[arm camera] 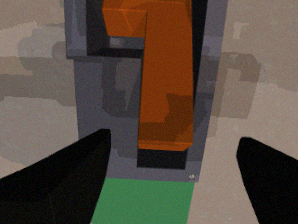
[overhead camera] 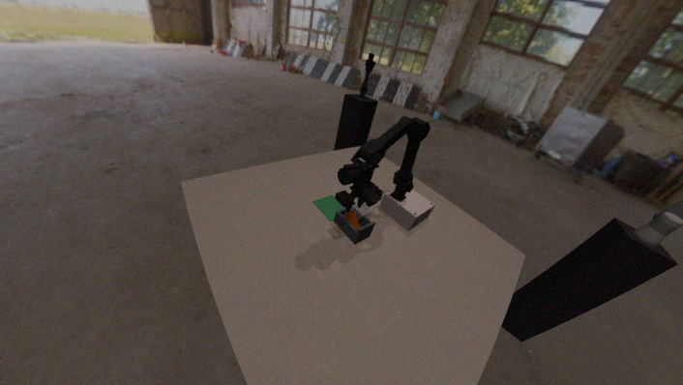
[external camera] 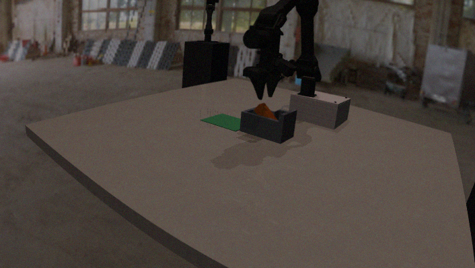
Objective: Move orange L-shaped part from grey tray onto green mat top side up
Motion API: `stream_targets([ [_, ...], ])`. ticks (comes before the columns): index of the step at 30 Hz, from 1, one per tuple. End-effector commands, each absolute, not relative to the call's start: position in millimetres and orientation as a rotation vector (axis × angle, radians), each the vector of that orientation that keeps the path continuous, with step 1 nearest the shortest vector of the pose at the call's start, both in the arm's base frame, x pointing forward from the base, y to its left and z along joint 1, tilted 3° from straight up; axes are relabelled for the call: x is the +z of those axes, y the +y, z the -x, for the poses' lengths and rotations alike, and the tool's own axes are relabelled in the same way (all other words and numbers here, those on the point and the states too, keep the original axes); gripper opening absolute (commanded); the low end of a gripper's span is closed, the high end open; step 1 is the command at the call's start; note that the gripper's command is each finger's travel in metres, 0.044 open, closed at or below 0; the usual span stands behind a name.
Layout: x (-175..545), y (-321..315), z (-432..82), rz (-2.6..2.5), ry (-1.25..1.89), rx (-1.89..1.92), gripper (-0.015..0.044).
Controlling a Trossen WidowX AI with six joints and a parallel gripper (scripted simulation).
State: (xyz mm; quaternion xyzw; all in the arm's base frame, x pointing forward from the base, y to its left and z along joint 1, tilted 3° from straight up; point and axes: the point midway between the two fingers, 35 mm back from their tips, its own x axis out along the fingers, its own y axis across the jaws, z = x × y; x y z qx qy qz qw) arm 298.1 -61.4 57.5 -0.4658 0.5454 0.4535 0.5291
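The orange L-shaped part [overhead camera: 352, 220] [external camera: 264, 111] [arm camera: 167, 85] sits tilted in the grey tray [overhead camera: 346, 230] [external camera: 260, 126] [arm camera: 92, 95]. Its straight end, nearest the green mat [overhead camera: 326, 206] [external camera: 223, 121] [arm camera: 142, 202], stands up above the tray's rim; its L-shaped end is low in the pocket. My gripper [overhead camera: 354, 207] [external camera: 265, 97] [arm camera: 175, 142] is open and empty, with its fingertips a little above the raised end. In the wrist view the fingers stand to the left and right of that end, not touching it.
The arm's light base block [overhead camera: 409, 213] [external camera: 313, 112] stands behind and to the right of the tray. The green mat lies beside the tray's far left end. The tray's walls stand around the part. Dark pedestals [overhead camera: 355, 121] [external camera: 206, 64] stand beyond the table.
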Motion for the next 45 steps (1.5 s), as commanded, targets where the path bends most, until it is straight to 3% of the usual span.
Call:
stream_targets([
  [1,52,-62,-297,1.117,1.306,1.086,0.0280],
  [33,6,-64,-296,1.117,1.307,1.086,0.0280],
  [37,10,-63,-299,1.116,1.299,1.079,0.0175],
  [45,10,-63,-299,1.116,1.299,1.079,0.0122],
])
